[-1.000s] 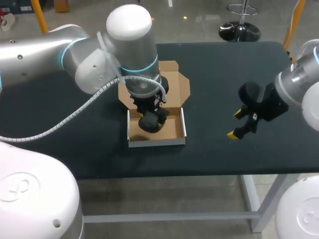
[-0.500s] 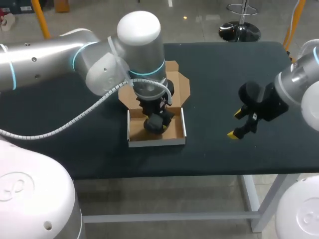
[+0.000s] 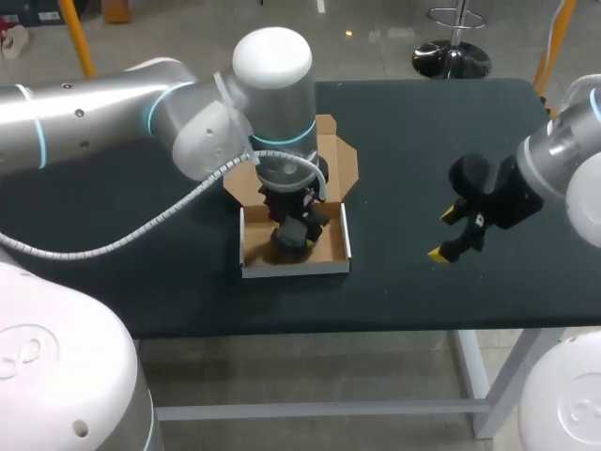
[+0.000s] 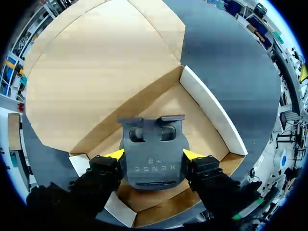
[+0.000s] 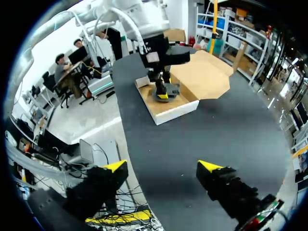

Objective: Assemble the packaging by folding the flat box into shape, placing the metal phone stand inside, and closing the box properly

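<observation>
Open cardboard box (image 3: 296, 268) on a black table (image 3: 423, 141), white-edged front wall nearest. Inside its tray the L gripper (image 4: 154, 154) points straight down, both yellow-tipped fingers clamped on the sides of a dark grey metal phone stand (image 4: 153, 166) held low in the box, can't tell if it touches the floor. Behind the tray the box's lid (image 3: 340, 160) lies flat & open on the table, and the R gripper (image 3: 443, 234) hangs well to the right of the box, fingers spread wide w/ nothing btwn them.
</observation>
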Controlling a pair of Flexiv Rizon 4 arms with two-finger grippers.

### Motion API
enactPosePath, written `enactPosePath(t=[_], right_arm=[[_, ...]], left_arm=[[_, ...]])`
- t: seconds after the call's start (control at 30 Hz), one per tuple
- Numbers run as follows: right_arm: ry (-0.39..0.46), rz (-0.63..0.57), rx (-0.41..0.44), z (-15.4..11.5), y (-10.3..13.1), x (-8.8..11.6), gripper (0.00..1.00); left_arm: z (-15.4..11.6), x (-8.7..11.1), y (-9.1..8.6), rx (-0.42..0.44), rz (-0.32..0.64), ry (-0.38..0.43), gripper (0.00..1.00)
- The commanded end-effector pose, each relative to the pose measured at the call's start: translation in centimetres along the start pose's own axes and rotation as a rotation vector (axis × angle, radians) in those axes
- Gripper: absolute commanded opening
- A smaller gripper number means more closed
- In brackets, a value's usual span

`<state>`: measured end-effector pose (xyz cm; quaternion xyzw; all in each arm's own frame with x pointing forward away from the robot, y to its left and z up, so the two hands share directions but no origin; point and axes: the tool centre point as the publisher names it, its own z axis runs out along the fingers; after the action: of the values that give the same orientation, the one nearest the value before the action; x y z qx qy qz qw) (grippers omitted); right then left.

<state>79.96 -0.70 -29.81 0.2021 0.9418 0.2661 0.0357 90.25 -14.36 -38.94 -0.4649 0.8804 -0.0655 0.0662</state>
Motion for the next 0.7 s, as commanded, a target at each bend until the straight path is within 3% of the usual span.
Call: enactPosePath(t=[0.03,0.1,0.23,0.43,0.7], right_arm=[[0.007,-0.001,-0.004,-0.2,-0.1,0.0,1.00],[0.007,-0.001,-0.004,-0.2,-0.1,0.0,1.00],[0.007,-0.001,-0.004,-0.2,-0.1,0.0,1.00],[0.007,-0.001,-0.004,-0.2,-0.1,0.0,1.00],[0.007,-0.001,-0.004,-0.2,-0.1,0.0,1.00]], left_arm=[[0.5,0.2,-0.3,-0.009,-0.009,-0.015,0.50],[0.7,0.1,-0.4,-0.013,-0.018,-0.016,0.60],[0.6,0.0,-0.3,-0.013,-0.023,-0.017,1.00],[0.4,0.0,-0.4,-0.012,-0.041,-0.023,1.00],[-0.6,0.1,-0.4,-0.033,-0.144,-0.026,1.00]])
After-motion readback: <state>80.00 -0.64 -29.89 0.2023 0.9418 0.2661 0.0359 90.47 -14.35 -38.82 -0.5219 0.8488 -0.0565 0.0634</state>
